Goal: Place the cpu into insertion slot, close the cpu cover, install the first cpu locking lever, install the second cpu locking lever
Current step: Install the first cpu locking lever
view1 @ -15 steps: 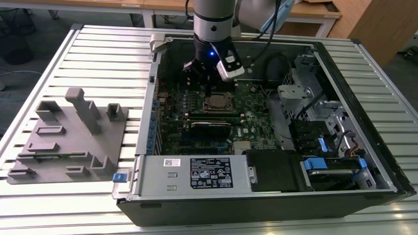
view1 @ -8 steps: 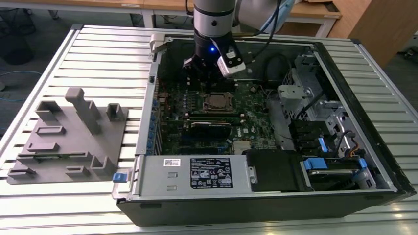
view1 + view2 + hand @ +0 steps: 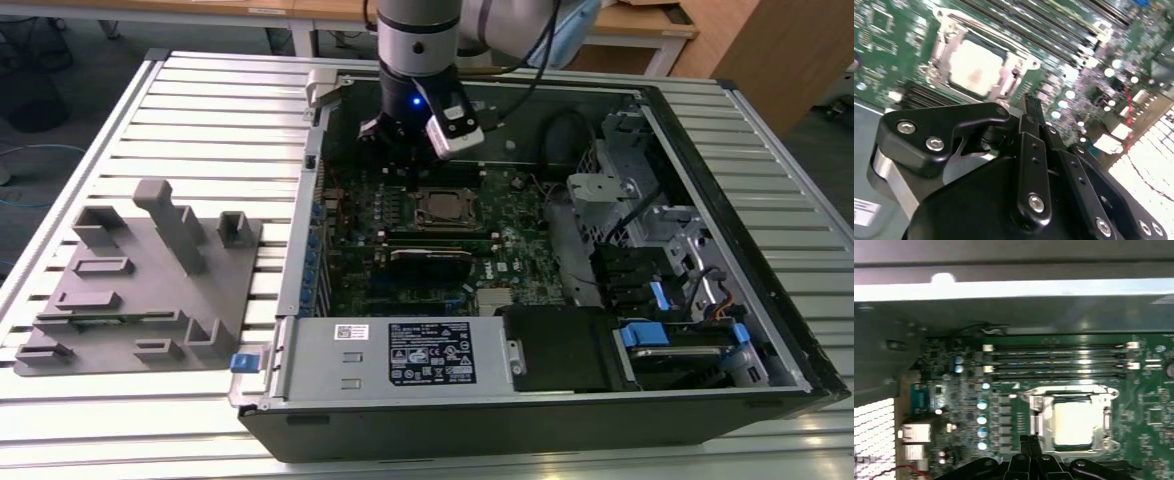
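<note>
gripper: the arm's gripper [image 3: 391,141] hangs inside the open PC case [image 3: 534,428], over the green motherboard [image 3: 360,215] and close to the socket. In both wrist views we see its black fingers [image 3: 1031,131] pinched together with nothing between them.

cpu: the cpu [image 3: 975,68] sits down in the insertion slot [image 3: 445,208]. Its pale silver face points up and looks flat to us.

cpu cover: the cpu cover [image 3: 1104,421] is a silvery frame. It looks to be lying down around the chip, with the chip's face showing through its window.

locking levers: we honestly can't make out whether they're latched.

gap: in the first wrist view the fingertips [image 3: 1025,441] end just beside the socket's rim. We can't say they're touching it, and the exterior view makes them look apart.

memory slots: the long memory slots [image 3: 1054,360] run beside the socket, on the side away from the gripper.

power supply: the grey power supply box [image 3: 400,352] is at the near end of the case, well apart from the socket.

outside the case: a grey fixture plate [image 3: 160,297] with upright blocks sits on the slatted metal table [image 3: 200,110], toward the exterior view's left.
</note>
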`<state>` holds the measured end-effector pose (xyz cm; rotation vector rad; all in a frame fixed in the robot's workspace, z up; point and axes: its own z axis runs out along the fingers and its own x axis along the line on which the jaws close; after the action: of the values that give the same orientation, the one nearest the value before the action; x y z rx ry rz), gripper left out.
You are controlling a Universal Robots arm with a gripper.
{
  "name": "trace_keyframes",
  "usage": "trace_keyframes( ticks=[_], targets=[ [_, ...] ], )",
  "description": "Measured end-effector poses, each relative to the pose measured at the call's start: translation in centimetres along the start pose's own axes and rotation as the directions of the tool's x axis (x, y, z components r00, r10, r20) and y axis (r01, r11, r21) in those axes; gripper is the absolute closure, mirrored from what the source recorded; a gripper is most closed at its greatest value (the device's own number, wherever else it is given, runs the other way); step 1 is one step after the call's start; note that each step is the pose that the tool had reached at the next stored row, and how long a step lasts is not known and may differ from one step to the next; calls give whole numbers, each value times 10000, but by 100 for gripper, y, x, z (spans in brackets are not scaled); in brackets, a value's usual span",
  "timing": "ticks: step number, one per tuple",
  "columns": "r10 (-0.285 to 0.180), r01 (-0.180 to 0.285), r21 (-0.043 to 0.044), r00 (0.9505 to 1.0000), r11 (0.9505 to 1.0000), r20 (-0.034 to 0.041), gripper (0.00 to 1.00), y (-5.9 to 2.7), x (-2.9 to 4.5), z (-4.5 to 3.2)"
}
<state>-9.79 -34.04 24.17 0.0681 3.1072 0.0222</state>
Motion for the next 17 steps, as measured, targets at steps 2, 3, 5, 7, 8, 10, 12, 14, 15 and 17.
trace_keyframes(
  ticks=[2,3,5,7,8,10,12,14,15,17],
  targets=[
    [3,-3,7,10000,10000,0,89,-3,70,5],
    [1,-1,11,10000,10000,1,89,-4,96,7],
    [2,-2,-2,10000,10000,7,89,-6,125,8],
    [10,-10,-260,10000,9997,12,89,-6,133,7],
    [17,-17,-445,10000,9990,8,89,-6,135,7],
    [28,-28,-780,10000,9969,-2,89,-6,137,7],
    [34,-34,-917,10000,9958,-6,89,-6,141,7],
    [36,-36,-966,10000,9953,-8,89,-6,146,7],
    [36,-37,-989,10000,9951,-10,89,-6,150,7],
    [37,-38,-1018,10000,9948,-10,89,4,157,8]
  ],
)
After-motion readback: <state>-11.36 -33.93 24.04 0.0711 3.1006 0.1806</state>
